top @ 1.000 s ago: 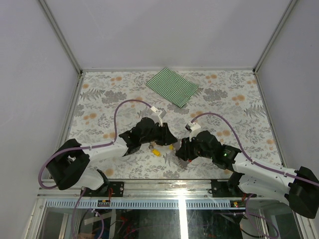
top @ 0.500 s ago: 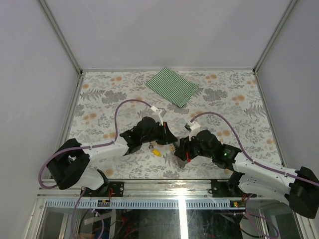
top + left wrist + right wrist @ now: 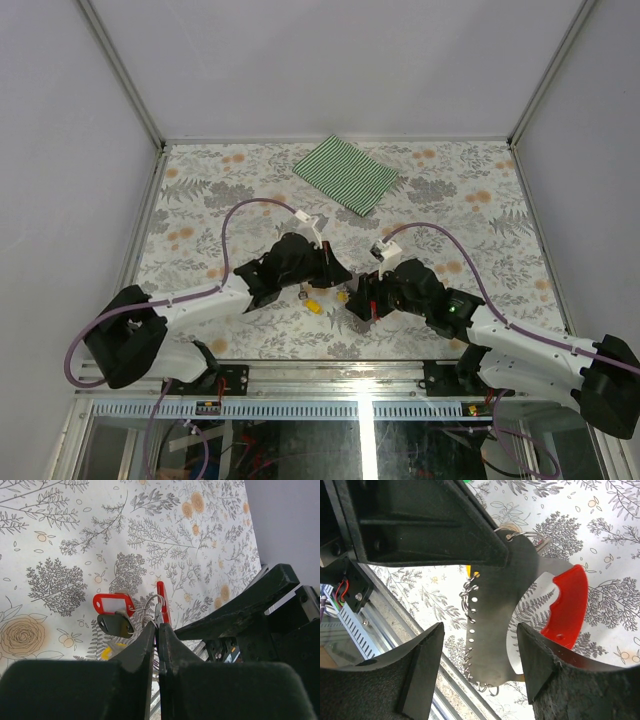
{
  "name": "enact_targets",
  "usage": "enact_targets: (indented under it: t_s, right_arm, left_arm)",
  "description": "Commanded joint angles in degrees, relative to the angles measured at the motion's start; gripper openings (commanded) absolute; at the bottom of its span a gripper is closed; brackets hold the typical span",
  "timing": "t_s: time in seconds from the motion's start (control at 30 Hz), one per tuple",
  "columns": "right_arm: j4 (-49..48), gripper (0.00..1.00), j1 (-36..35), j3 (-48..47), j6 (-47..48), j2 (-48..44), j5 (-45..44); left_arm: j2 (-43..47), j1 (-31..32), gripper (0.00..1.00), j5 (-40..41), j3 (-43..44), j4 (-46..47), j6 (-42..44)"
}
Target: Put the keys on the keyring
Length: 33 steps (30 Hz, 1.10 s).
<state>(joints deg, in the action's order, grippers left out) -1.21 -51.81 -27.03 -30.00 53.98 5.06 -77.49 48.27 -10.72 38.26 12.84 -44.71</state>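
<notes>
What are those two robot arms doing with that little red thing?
The left claw is pinched shut on the keyring and is holding it. The right claw is open. Its fingers sit on either side of the keyring's flat metal part without gripping it. A yellow key lies on the flowery table between the two arms, not yet on the ring.

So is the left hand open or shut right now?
Shut. In its wrist view the left hand has its fingertips pressed together, pinching the keyring by its silver ring.
</notes>
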Motion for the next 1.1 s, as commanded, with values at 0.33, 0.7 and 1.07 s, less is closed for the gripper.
enact_targets:
  t_s: [0.33,0.7,1.07]
  right_arm:
    - [-4.4,0.64,-0.3,-0.2,0.3,2.9,1.1]
    - [-5.0,0.56,-0.3,0.5,0.8,3.8,1.4]
    - [-5.1,0.24,-0.4,-0.5,0.0,1.7,1.4]
  left_arm:
    - [2.7,0.2,0.0,4.5,3.7,-1.5,-1.5]
    - [3.6,0.2,0.0,6.0,4.4,-2.6,-1.7]
    - [5.6,0.2,0.01,6.6,4.0,-2.5,-0.4]
